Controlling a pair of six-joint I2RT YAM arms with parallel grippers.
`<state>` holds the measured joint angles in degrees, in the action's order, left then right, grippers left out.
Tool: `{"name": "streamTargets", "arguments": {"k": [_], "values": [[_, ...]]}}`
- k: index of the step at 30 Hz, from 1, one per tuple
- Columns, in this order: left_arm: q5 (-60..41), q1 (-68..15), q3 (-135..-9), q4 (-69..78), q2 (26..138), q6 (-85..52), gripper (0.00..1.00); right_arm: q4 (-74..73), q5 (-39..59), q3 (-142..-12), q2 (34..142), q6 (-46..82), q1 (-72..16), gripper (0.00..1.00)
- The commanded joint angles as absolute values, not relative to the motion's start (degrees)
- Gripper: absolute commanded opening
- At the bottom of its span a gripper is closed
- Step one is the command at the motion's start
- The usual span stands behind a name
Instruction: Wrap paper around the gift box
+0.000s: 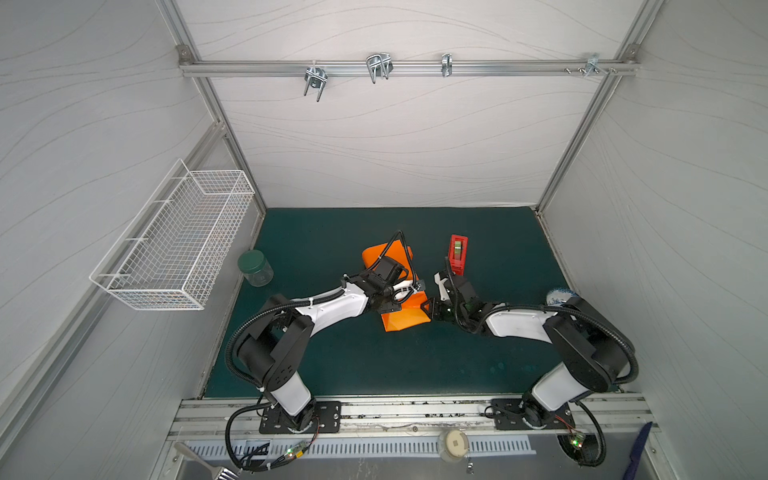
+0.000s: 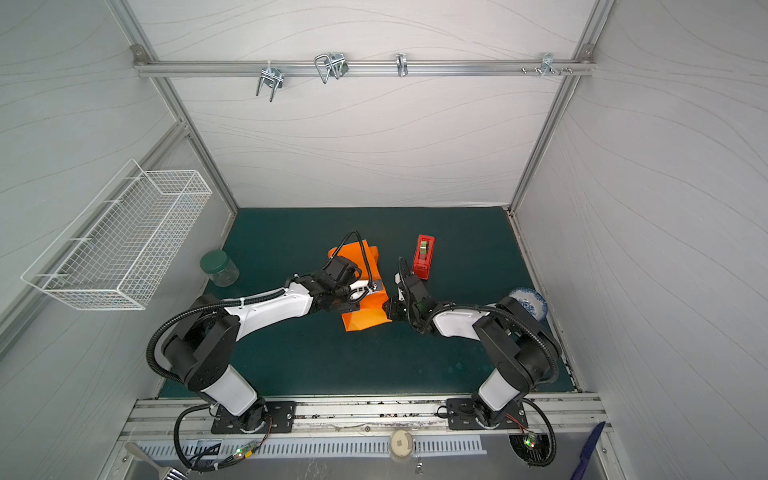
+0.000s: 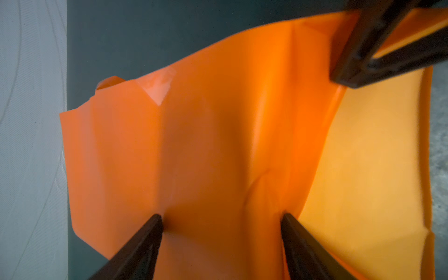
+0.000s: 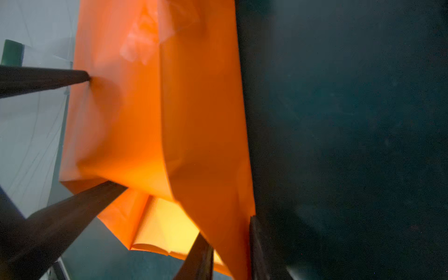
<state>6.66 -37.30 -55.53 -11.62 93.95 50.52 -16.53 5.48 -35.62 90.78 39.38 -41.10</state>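
A dark green mat covers the table. A folded sheet of thin orange paper lies near the mat's middle in both top views. A narrow red plastic tape dispenser stands to the right of the paper and a little farther back, apart from it. A clear jar with a green lid stands well to the left, near the mat's left edge. A white wire basket hangs on the left wall, higher up and left of the jar. A blue-and-white patterned bowl sits at the mat's right edge, partly behind the right arm. The left gripper is over the paper, with both spread fingertips touching its upper face. The right gripper is at the paper's right side, with the sheet's edge between its jaws.
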Motion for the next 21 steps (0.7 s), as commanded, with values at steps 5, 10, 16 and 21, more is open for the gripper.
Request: {"name": "streamTargets", "arguments": {"k": [5, 10, 16, 21], "values": [[6.5, -37.3, -55.9, -13.1, 96.2, 50.2, 0.78, -14.3, 3.3, -37.6, 91.4, 38.3, -40.9, 0.21], [6.6, -37.3, -56.0, -13.0, 96.3, 50.2, 0.78, -13.5, 2.3, -39.2, 92.7, 38.5, -41.0, 0.16], [6.4, -37.3, -56.2, -12.9, 96.5, 50.1, 0.78, -12.4, 0.9, -40.6, 93.8, 38.9, -41.5, 0.1], [6.3, -37.3, -56.2, -13.0, 96.7, 50.0, 0.77, -11.7, 0.2, -41.4, 94.2, 39.6, -42.1, 0.09]]}}
